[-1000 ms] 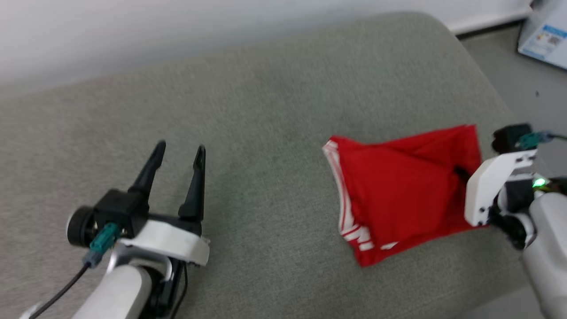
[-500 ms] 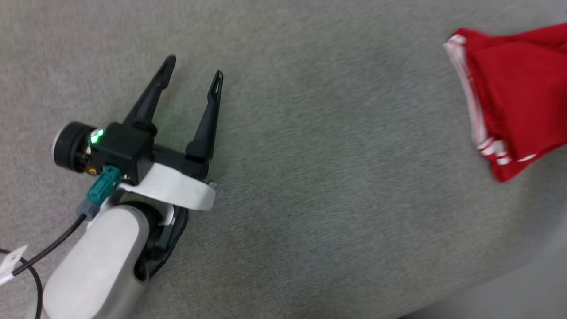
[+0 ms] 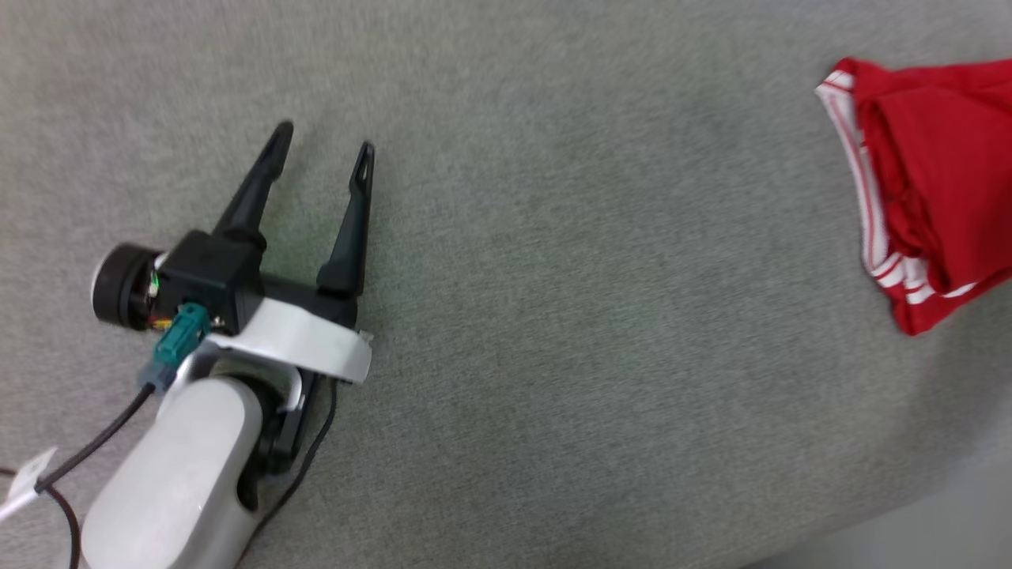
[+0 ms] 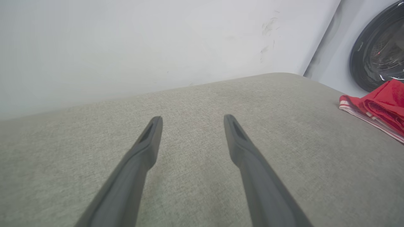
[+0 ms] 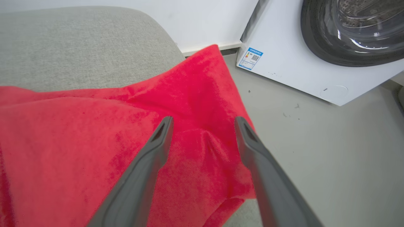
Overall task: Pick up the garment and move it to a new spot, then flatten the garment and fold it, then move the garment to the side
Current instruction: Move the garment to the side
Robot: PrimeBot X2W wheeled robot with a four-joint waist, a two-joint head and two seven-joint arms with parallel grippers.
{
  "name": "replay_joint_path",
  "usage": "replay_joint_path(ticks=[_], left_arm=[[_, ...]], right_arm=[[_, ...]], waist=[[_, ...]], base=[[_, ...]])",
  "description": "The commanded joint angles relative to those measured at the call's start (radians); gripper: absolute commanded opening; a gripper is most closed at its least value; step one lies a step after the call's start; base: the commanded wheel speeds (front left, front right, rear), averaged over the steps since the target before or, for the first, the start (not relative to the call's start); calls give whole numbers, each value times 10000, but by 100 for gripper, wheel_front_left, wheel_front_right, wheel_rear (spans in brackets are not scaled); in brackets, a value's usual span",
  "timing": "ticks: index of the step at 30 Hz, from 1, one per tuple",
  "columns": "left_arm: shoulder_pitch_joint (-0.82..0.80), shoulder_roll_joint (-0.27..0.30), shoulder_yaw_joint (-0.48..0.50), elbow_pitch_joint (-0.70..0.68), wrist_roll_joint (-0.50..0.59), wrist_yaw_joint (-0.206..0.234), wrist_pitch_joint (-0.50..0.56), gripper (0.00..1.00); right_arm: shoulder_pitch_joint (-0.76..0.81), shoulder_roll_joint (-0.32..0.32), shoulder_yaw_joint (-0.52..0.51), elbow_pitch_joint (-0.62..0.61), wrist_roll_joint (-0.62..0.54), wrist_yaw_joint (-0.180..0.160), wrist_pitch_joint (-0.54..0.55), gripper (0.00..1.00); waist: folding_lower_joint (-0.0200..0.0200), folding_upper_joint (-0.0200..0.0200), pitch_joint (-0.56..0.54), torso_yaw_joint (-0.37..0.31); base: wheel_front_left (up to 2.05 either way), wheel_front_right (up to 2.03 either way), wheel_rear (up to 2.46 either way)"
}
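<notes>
One garment, red and folded over on itself, lies at the right edge of the head view on a grey upholstered cushion. Its white-and-red striped trim faces the middle of the cushion.

In the right wrist view the red cloth spreads across the near part of the cushion. The right gripper hangs over it with its two fingers apart and a raised wrinkle of cloth between them (whether the tips touch the fabric cannot be told).

The left gripper is well apart from the garment, over bare cushion, its fingers spread with nothing between them. The left wrist view looks along that gripper across the cushion, with the garment at the right edge.

Beyond the cushion stand a white wall and a white washing machine with a dark round door, a blue-and-white label on its side, and a grey floor before it.
</notes>
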Motion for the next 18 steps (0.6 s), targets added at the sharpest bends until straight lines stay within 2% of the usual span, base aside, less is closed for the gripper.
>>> replay_joint_path(ticks=[1,8,11,18], left_arm=[[399,-67,42,150,-142,115,-142,100],[1895,-305,373,547,-694,718,-556,100],[2275,-379,478,553,-864,860,-656,100],[3196,-733,705,728,-1233,1126,-950,100]], right_arm=[[493,184,-30,-169,-141,-9,-512,100],[2177,926,347,-1499,-124,-9,-1171,100],[2796,1185,522,-2084,-5,-7,-1212,100],[4952,1985,1053,-4306,522,-7,-1050,100]], waist=[[-1,0,-879,-114],[-1,0,-2607,8],[-1,0,-2966,149],[-1,0,-3893,980]], base=[[0,0,0],[0,0,0],[0,0,0],[0,0,0]])
